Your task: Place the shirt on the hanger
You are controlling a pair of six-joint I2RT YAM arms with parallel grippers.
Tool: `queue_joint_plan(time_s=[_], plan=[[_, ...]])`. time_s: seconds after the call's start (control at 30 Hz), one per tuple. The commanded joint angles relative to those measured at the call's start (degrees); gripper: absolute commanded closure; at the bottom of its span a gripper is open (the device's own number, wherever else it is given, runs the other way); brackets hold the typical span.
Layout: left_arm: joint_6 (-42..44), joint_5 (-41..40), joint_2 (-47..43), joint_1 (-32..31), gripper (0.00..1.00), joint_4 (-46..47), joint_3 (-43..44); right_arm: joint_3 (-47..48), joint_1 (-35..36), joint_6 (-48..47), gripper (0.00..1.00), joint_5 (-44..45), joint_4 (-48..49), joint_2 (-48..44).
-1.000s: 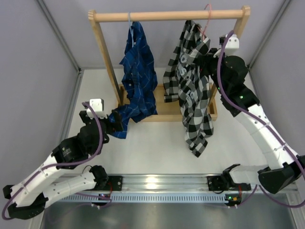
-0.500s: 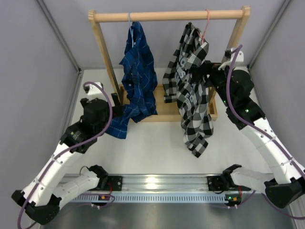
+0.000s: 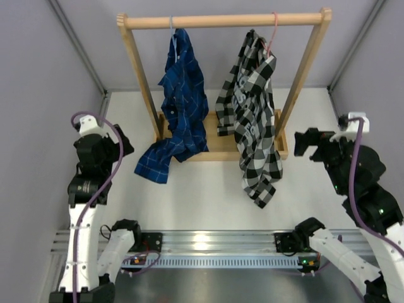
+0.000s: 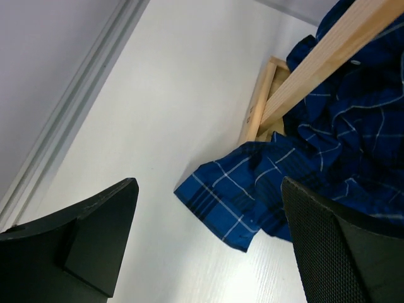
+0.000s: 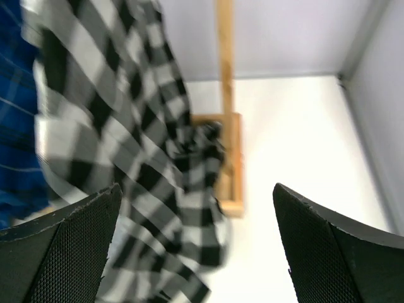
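Right gripper (image 5: 197, 189): jaws wide apart, nothing between them. Its black fingers (image 5: 63, 233) show a fine dimpled pad texture. In the top view it sits mid right of frame, clear of the rack and touching no cloth.

Left gripper (image 4: 208, 189): jaws also spread, empty. One finger shows a mesh-like pad at lower right of the wrist view, the other a smooth matte back at lower left. In the top view this arm is drawn in at far left, apart from everything.

The shirt (image 3: 252, 107), soft black-and-white check with white block letters on a dark patch, hangs on the thin pink wire hanger (image 3: 271, 35). The hanger's hook is over the round wooden rail (image 3: 221, 21), upper right of centre. The cloth falls in loose folds, drapes over the front edge of the rack's wooden base tray (image 3: 218, 150), and its lower end lies on the white table (image 3: 202, 189). How it sits on the hanger's shoulders I cannot tell; the wire is mostly covered.

Left of it on the same rail, the dark blue plaid shirt (image 3: 183, 95) hangs from a pale hanger (image 3: 172, 28), with a flat corner spilled onto the table.

A ribbed aluminium mounting rail (image 3: 208, 243) runs along the bottom of the frame.
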Motion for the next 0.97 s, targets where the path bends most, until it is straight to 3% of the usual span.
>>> queue_joint_plan(time_s=[0.0, 0.07, 0.17, 0.27, 0.93], plan=[[3.9, 0.5, -7.3, 0.7, 0.02, 0.2, -0.3, -2.2, -0.6, -3.5, 0.01, 9.1, -10.5, -6.7], [4.4, -0.2, -12.4, 0.6, 0.02, -0.8, -1.4, -3.5, -0.6, -3.4, 0.00, 10.0, -11.7, -10.6], [6.0, 8.1, -18.1, 0.6, 0.02, -1.1, -3.5, -4.6, -0.6, -1.6, 0.01, 10.3, -14.6, -13.8], [6.0, 9.5, -21.0, 0.5, 0.02, -3.8, -3.4, -6.1, -0.6, -0.6, 0.01, 9.5, -17.0, -15.4], [8.4, 3.8, -25.2, -5.0, 0.02, -6.3, -3.7, -5.9, -0.6, -1.4, 0.00, 9.4, -18.0, -15.5]])
